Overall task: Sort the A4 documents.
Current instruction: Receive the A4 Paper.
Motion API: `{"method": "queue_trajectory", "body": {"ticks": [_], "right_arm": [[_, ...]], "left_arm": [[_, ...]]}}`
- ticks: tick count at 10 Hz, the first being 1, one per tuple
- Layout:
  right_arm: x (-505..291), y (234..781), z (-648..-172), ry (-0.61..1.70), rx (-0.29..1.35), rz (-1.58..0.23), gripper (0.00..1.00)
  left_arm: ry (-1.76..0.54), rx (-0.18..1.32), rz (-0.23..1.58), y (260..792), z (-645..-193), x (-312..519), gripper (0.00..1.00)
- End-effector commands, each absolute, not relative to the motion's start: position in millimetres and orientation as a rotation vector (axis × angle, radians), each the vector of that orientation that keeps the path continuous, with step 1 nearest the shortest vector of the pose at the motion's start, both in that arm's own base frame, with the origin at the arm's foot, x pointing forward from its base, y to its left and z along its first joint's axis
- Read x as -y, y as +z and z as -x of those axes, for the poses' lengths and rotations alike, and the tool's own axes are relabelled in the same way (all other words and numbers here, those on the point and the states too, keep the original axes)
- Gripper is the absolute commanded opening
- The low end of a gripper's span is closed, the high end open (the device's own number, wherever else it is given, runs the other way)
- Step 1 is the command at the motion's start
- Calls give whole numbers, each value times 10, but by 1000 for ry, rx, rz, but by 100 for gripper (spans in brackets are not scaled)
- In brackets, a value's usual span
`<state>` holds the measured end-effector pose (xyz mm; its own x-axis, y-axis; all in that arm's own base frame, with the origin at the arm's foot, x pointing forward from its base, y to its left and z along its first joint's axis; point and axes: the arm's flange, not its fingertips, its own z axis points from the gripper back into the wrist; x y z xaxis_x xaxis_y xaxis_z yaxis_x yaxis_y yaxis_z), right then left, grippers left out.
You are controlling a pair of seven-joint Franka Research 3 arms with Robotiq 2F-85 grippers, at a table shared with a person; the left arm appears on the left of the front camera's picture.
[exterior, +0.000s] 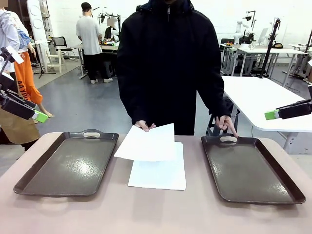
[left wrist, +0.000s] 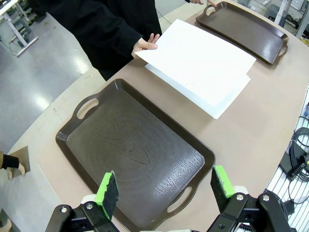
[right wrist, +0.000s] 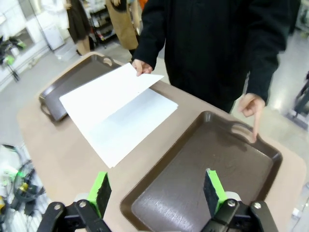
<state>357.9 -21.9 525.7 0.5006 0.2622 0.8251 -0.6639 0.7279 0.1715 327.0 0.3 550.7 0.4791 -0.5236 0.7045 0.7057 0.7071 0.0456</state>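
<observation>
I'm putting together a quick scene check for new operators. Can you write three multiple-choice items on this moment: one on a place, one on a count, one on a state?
1. Where are the sheets?
A. on the table, between the left tray and the right tray
B. in the left tray
C. in the right tray

2. How many trays are on the table?
A. one
B. two
C. three

3. How do the jaws of the left gripper stand?
A. shut on a sheet
B. shut on a tray handle
C. open, empty

Answers:
1 A: both tray floors are bare and the paper lies between them.
2 B: one tray sits on each side of the paper.
3 C: the green pads stand wide apart above the left tray.
</observation>
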Motion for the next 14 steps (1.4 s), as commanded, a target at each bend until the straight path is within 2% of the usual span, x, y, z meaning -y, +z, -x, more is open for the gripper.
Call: {"method": "queue_trajectory", "body": {"ticks": [1,3,6,10,14], "right_arm": [[18,5163,-3962,439,829,-638,100],[-268,4938,-4183,337,736,-679,100],[-793,4447,-4411,283,490,-839,100],[-1290,3925,-4791,226,263,-1000,100],[-1721,3458,-5113,180,153,-1093,100]], "left_arm": [[-771,762,273,5507,-3270,0,100],[-771,762,273,5507,-3270,0,100],[-771,762,273,5507,-3270,0,100],[-771,762,273,5507,-3270,0,100],[-771,762,273,5507,-3270,0,100]]}}
